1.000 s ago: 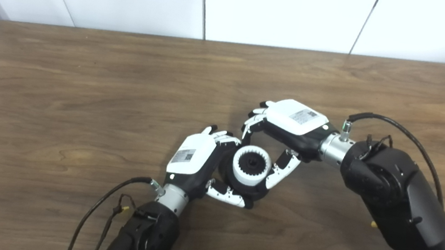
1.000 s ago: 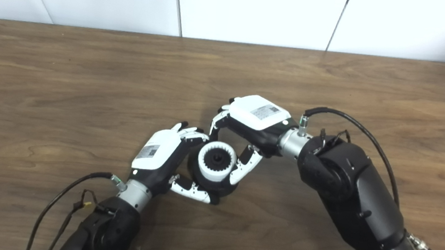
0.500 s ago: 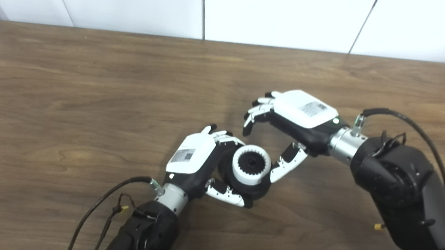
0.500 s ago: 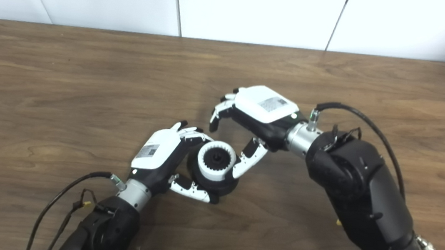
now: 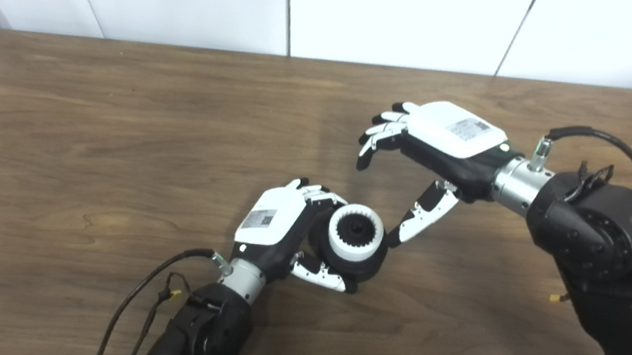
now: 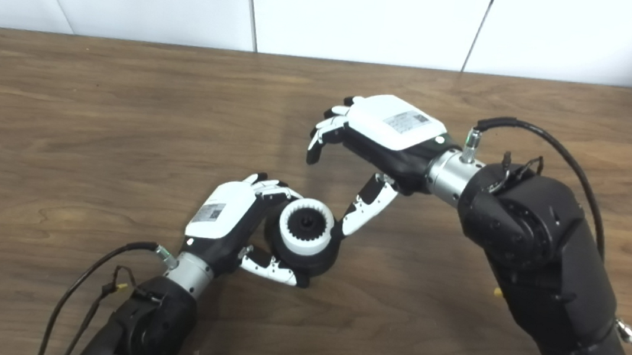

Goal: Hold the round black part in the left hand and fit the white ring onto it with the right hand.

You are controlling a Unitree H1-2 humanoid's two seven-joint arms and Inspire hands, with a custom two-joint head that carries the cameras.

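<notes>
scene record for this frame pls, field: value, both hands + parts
left hand: shut on the black part, fingers wrapped round its side
black part: round, held just above the table
white ring: toothed inside, seated on top of the black part
right hand: open, empty, raised up and to the right of the ring, fingers apart and curled
contact: right thumb tip close beside the black part, touching or not unclear
task state: ring appears fitted
cables: one loose at each wrist
</notes>
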